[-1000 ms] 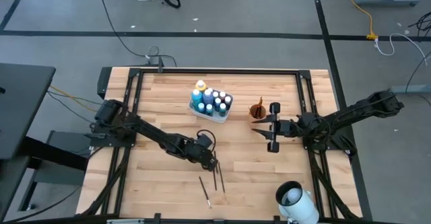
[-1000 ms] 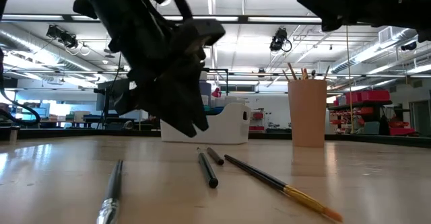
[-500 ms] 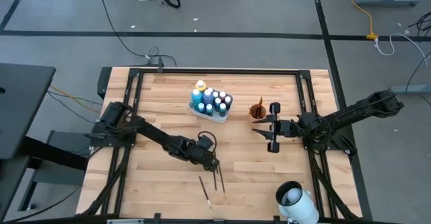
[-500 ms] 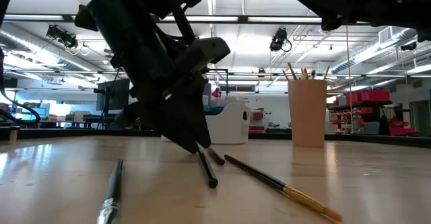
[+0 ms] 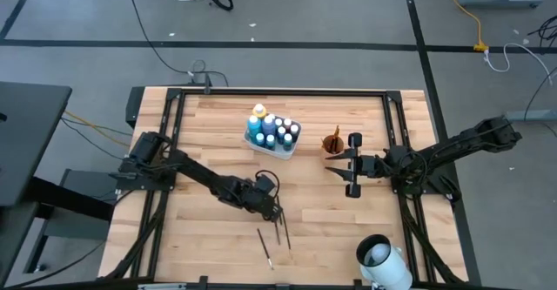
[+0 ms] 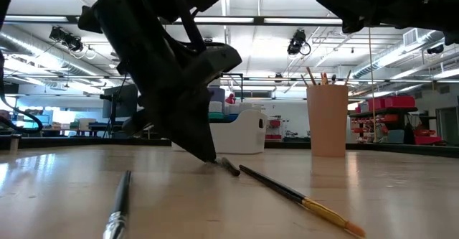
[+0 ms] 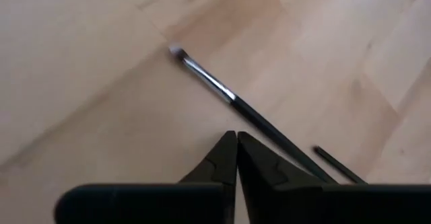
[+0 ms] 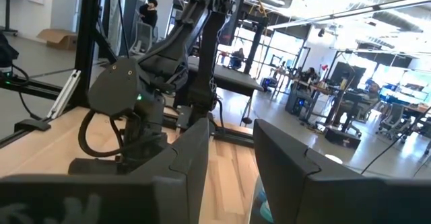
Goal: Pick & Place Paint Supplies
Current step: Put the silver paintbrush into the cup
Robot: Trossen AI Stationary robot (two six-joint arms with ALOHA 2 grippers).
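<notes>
Wooden plank counter (image 5: 218, 133), pale, carrying all items; left end effector (image 6: 208, 155) now down at the surface with fingers pressed together, where half a second ago it stood slightly higher with a short dark-handled brush lying in plain sight below it; that brush no longer shows in the low view, so it is probably pinched between the closed tips, though the contact itself is hidden; judgement: pick under way, lift and transfer not yet done.

Loose thin dark-handled paintbrushes: one silver-ferruled (image 6: 118, 203) near the camera, unmoved; one long with ochre tip (image 6: 297, 198), unmoved; a short dark stub (image 6: 229, 167) just beside the closed tips; left wrist view shows a silver-ferruled brush (image 7: 236, 103) lying ahead of the shut fingers.

Small paint bottles, blue, teal, yellow, white-capped (image 5: 271, 129); standing in white rectangular tray (image 5: 258, 145), unchanged.

Orange-brown cup (image 6: 327, 120); holds brushes upright.

Right end effector (image 5: 348, 165); fingers apart, empty, waiting beside the cup.
</notes>
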